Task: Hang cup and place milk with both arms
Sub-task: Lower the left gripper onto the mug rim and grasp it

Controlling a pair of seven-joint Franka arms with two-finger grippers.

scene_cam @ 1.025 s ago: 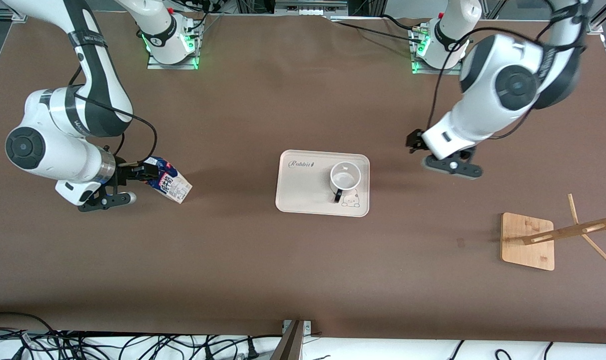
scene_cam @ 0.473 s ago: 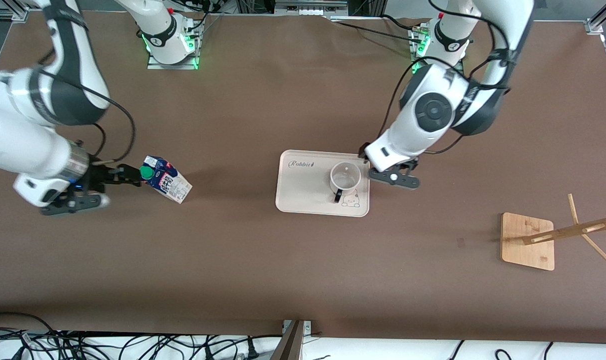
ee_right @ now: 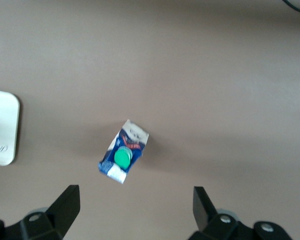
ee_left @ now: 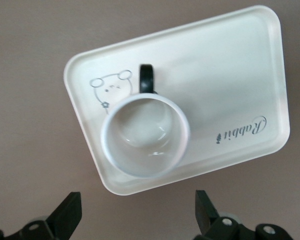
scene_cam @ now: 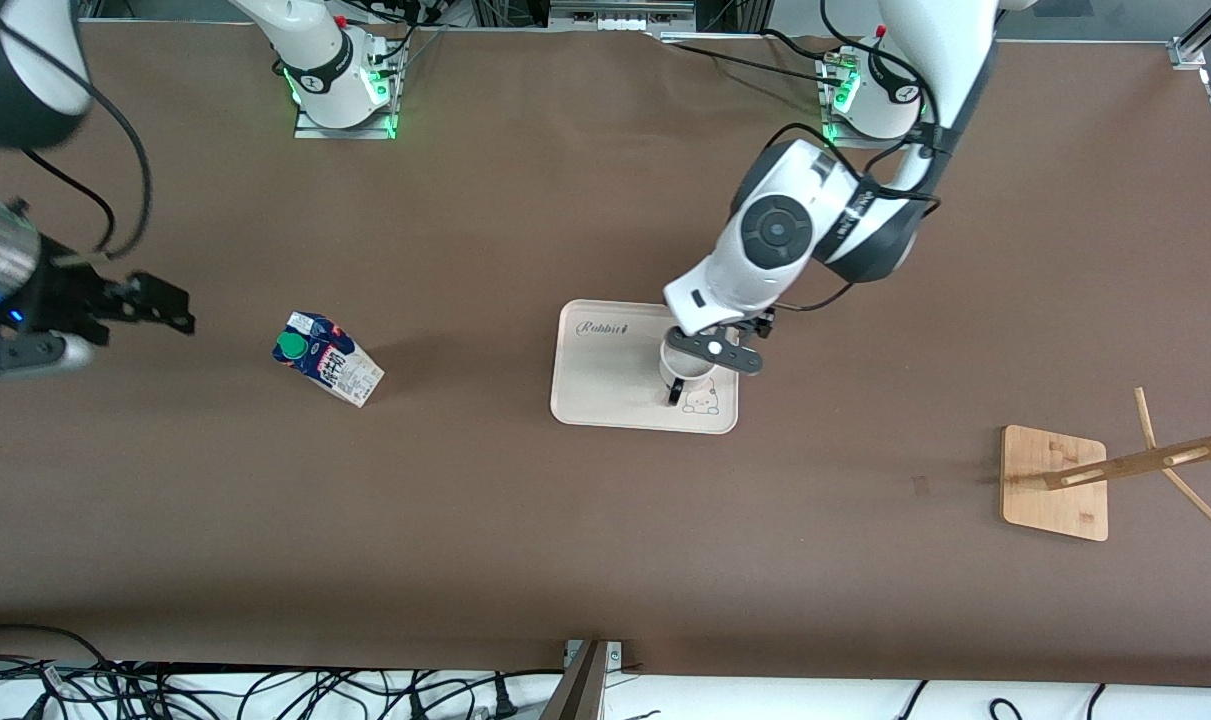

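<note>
Cup [scene_cam: 687,372], a small white ceramic mug with a black loop handle, stands upright on the cream rectangular plastic tray [scene_cam: 605,385] near the middle of the brown table [scene_cam: 565,520]. It sits at the tray's end toward the left arm, next to a little printed bear, and its handle points toward the front camera. In the left wrist view the cup [ee_left: 145,135] shows an empty white inside, with the tray [ee_left: 230,75] bare around it.

Left gripper [scene_cam: 713,350] hangs right over the cup, hiding most of its rim in the front view. Its black fingers [ee_left: 67,215] stand wide apart and hold nothing; the cup lies between them but lower, untouched.

Milk carton [scene_cam: 327,358], small, gable-topped, dark blue and white with a round green screw cap, stands on the table well apart from the tray, toward the right arm's end. It appears upright, the cap facing up in the right wrist view [ee_right: 123,157].

Right gripper [scene_cam: 150,305] is in the air over the bare table, farther still from the tray than the carton, clear of it. Its jaws are spread wide and empty, as the fingers [ee_right: 65,207] show.

A light wooden mug stand [scene_cam: 1055,482] with a square base and slanting pegs sits near the table's edge at the left arm's end, well apart from the tray and nearer the front camera.
</note>
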